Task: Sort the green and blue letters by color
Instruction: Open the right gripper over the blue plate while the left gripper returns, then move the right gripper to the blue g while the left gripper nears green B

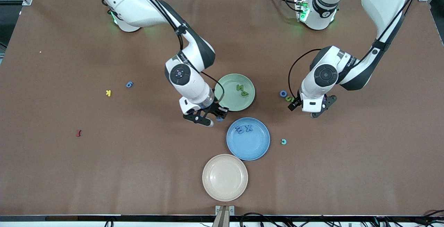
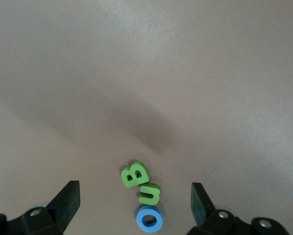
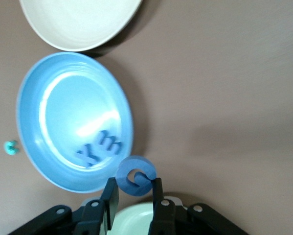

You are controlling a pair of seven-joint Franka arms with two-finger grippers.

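Note:
My right gripper (image 1: 215,116) is shut on a round blue letter (image 3: 135,175), low over the table between the green plate (image 1: 227,81) and the blue plate (image 1: 258,150). Two blue letters (image 1: 244,128) lie in the blue plate and two green letters (image 1: 241,90) in the green one. My left gripper (image 2: 135,195) is open and holds nothing, above a green B (image 2: 135,174), a green u (image 2: 150,194) and a blue O (image 2: 149,218) that lie touching in a row. Another blue letter (image 1: 129,84) lies alone toward the right arm's end.
An empty cream plate (image 1: 225,177) sits nearest the front camera, touching the blue plate. A teal piece (image 1: 283,141) lies beside the blue plate. A yellow K (image 1: 108,93) and a dark red I (image 1: 78,133) lie toward the right arm's end.

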